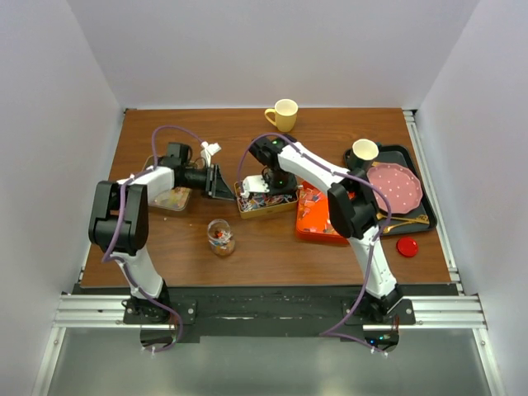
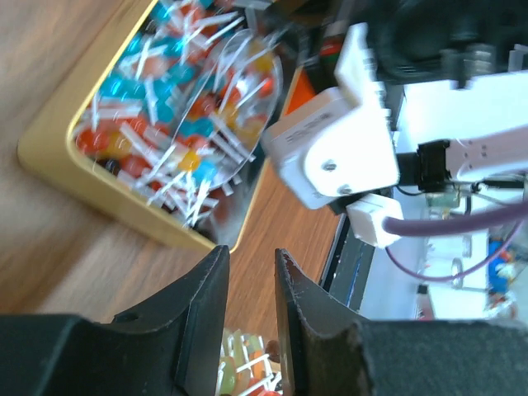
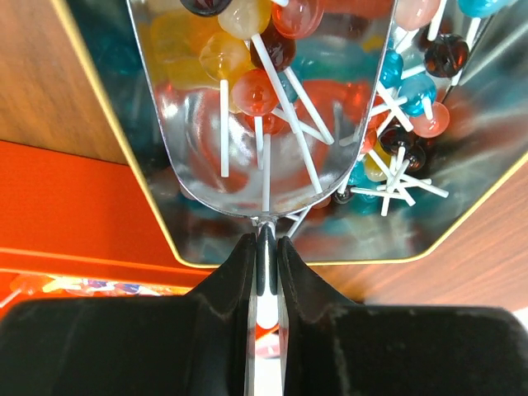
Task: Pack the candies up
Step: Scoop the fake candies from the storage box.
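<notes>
As scoop [image 3: 194,177] holds candies [image 3: 252,91] — one tin [image 2: 107,202], one jar [image 1: 212,236]

No writing, label, brand or number is legible on anything in view.

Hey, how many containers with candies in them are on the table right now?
4: a clear tub at the left, the gold tin in the middle, the orange tray to its right, and the small glass jar in front. More may be hidden.

both arms bend inward toward each other, the left end effector [image 2: 250,256] a little open and empty, the right end effector [image 3: 266,244] closed on the handle of a metal scoop [image 3: 206,169].
</notes>
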Controlling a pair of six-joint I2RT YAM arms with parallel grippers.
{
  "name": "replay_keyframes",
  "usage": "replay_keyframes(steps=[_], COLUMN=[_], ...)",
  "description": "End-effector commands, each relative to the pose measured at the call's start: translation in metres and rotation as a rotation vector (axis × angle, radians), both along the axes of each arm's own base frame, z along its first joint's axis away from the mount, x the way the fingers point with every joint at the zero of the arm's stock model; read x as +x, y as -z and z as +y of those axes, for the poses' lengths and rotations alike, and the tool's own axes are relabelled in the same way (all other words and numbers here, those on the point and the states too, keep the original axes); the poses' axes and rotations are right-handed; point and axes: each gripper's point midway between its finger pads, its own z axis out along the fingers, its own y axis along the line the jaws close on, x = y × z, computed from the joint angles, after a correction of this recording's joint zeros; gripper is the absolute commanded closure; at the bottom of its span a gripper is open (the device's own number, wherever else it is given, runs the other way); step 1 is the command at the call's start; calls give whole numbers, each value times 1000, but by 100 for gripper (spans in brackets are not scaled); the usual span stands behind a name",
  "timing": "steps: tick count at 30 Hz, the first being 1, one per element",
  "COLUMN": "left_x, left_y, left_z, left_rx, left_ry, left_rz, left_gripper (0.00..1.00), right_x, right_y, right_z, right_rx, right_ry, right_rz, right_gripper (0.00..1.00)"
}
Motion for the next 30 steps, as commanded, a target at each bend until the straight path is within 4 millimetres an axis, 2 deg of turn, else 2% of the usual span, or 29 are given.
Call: replay_keyframes(steps=[1,10,12,17,20,21,23,24,26,30], left_x=[5,6,6,10,8,7,6,5,4,2], left_y=[-38,-56,-62,-62,-65,-63,-64,-62,-62,-66], left_z=[-1,7,9,13,16,18,20,20,20,24], left_rx=[-55,-65,-69,-53,-33,-16,-5,-5,-16,7], left_ry=[83,101,95,53,47,44,40,39,34,19], left_rz=[-98,-150,-162,-155,-189,-189,-202,-196,-185,-215], left_gripper=[66,66,66,66,64,63,61,61,60,58], right_x=[-8,-11,-8,-13,-8,-7,-12,-15,-24,-29], right_y=[-11,-12,-19,-20,-21,-28,-28,-37,-42,-71], right_z=[9,10,12,10,16,17,17,21,21,28], right_rx=[138,239,280,368,415,440,464,499,521,593], right_ry=[-2,43,43,46,48,51,49,39,19,13], right_rz=[51,61,41,56,21,4,15,8,28,12], right_gripper=[100,100,100,100,100,100,100,100,100,100])
